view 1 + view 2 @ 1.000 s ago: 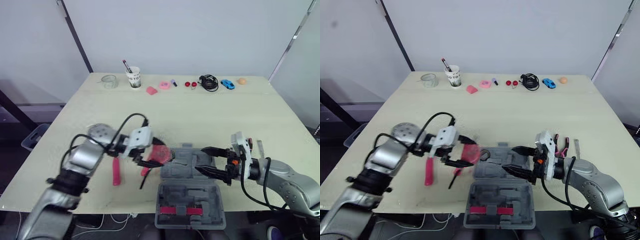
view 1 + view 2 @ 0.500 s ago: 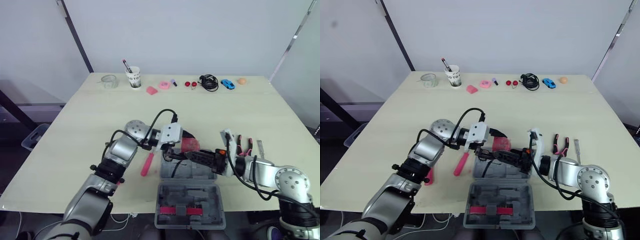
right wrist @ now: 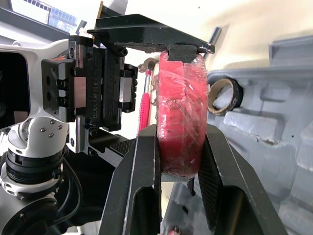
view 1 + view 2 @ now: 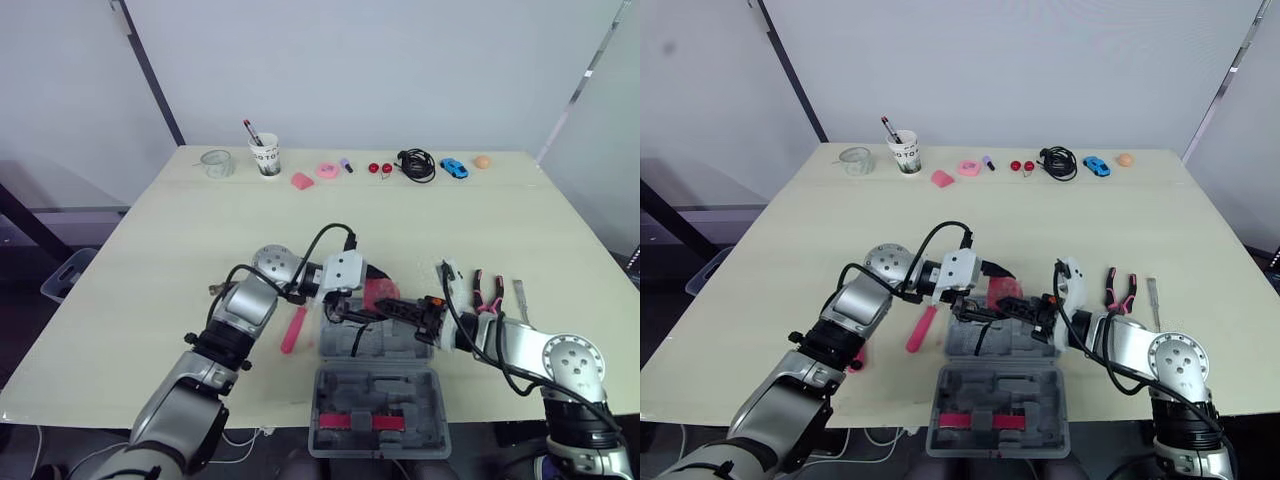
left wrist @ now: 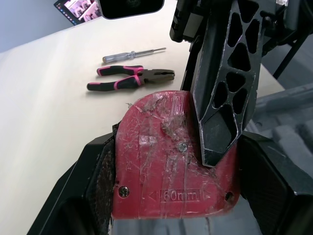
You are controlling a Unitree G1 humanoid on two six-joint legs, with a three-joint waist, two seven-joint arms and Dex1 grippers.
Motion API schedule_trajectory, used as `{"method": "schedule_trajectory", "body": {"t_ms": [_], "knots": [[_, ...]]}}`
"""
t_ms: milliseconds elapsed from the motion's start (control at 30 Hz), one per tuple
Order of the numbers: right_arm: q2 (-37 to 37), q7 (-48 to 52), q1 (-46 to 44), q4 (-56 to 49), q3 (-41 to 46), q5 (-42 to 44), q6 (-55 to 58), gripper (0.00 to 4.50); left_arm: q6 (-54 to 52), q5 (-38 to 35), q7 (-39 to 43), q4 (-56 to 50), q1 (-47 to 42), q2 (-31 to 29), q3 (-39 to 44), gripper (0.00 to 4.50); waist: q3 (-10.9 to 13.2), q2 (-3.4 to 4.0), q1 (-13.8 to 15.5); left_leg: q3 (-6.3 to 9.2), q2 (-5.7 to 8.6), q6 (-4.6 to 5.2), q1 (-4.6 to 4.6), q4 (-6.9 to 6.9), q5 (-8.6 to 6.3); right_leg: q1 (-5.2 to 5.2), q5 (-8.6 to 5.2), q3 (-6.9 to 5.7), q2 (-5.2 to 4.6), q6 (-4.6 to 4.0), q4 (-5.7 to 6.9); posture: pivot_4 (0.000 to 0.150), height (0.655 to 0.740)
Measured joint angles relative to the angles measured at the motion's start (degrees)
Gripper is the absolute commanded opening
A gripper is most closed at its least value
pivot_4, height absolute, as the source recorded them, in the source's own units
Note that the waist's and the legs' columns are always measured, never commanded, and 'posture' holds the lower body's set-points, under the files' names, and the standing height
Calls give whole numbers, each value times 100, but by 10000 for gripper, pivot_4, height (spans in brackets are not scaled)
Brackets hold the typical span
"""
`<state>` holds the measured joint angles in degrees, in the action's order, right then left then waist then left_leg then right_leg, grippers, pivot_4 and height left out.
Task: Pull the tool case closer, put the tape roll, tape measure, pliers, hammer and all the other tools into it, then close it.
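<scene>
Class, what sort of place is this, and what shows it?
Probably a robotics test lab: a cream table against blank white walls, an open grey plastic tool case, left gripper and right gripper clamping one red tape measure.

1. The left arm (image 4: pixel 245 312) was built of silver-grey metal segments, with a round cap on one joint.
2. A black cable (image 4: pixel 330 227) made a loop over its white, box-shaped wrist housing (image 4: pixel 342 272).
3. The left gripper (image 5: pixel 178 142) had two wide, matte black fingers.
4. The right arm (image 4: pixel 565 362) was also silver-grey, with a round joint disc and thin black cables along it.
5. The fingers (image 5: pixel 222 73) of the right gripper (image 3: pixel 178 134) were black, with triangular cut-outs.
</scene>
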<state>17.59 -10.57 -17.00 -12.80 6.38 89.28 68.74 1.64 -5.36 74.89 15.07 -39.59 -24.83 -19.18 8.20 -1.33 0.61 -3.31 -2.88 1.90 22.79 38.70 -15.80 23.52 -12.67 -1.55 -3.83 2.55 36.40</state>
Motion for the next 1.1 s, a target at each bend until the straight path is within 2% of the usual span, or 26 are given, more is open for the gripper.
{"method": "schedule_trajectory", "body": {"t_ms": [33,100,133,333,533,633,900,1100], "knots": [[22,0,5,0,-9,26,-1,4621,-22,-24,1,-17,16,-1,0,40413,0,0,0,5,0,0,0,0,0,0,0,0,0,0,0,1500,7400],[199,6,51,-22,-25,52,-12,4621,-141,-167,144,-52,65,-79,23,44549,0,0,-2,9,0,0,0,0,0,0,0,1,0,0,0,1500,7400],[357,25,95,-25,-3,67,-33,4621,-209,-236,239,-98,137,-190,64,45000,0,0,-6,10,0,0,0,0,0,0,0,0,0,0,0,1500,7400],[1029,460,451,-61,188,133,-49,4621,-457,-571,521,-421,390,-568,170,45000,0,1,8,14,0,0,2,0,0,-1,-1,2,0,0,-6,1500,7400],[2212,1354,1114,229,635,158,177,4621,-1139,-1514,869,-1501,1035,-1415,899,45000,1,1,-6,13,-6,1,0,-3,-1,-1,-1,4,4,-1,-12,1500,7400],[2434,1825,1334,391,649,-34,241,4621,-1363,-1890,1007,-1973,1452,-1667,1066,45000,0,2,-1,11,-11,1,-2,-3,-1,-1,-2,7,9,-2,-12,1500,7400],[2607,2818,1599,1033,391,-1273,230,4621,-1642,-2375,961,-2844,2243,-2181,1539,45000,1,2,19,9,-10,1,-1,-3,-1,-1,-16,23,18,-23,-16,1500,7400],[2297,3011,1615,1167,330,-1617,268,4621,-1793,-2552,854,-3141,2598,-2374,1820,45000,4,8,14,7,-12,0,-2,-4,-1,-1,-16,27,23,-22,-17,1500,7400]]}}
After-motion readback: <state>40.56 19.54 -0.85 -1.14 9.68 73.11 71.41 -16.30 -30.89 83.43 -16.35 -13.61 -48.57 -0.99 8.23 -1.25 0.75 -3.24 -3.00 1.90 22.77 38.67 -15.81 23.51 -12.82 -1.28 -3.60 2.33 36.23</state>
